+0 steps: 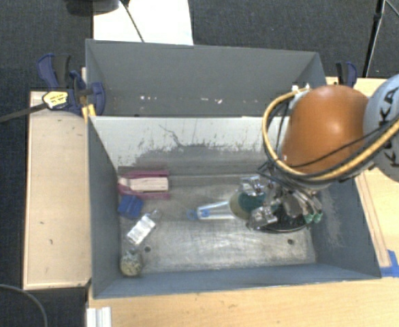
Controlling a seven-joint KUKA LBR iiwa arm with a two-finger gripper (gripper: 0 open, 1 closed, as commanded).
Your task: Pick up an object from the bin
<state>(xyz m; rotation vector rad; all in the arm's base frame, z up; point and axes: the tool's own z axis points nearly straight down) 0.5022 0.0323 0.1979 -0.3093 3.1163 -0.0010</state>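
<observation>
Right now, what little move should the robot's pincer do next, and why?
I'd guess it should ease down onto the dark green round thing, because the pincer is right by it, on the right side of the bin. The clear tube with a blue end lies just left.

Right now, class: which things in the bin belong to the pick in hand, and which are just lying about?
Job in hand: gripper, low at the right of the bin; green round thing beside it; clear tube with a blue end, next to that.
Lying about, at the other end: pink block; blue scrap; clear packet; small brownish ball.
</observation>
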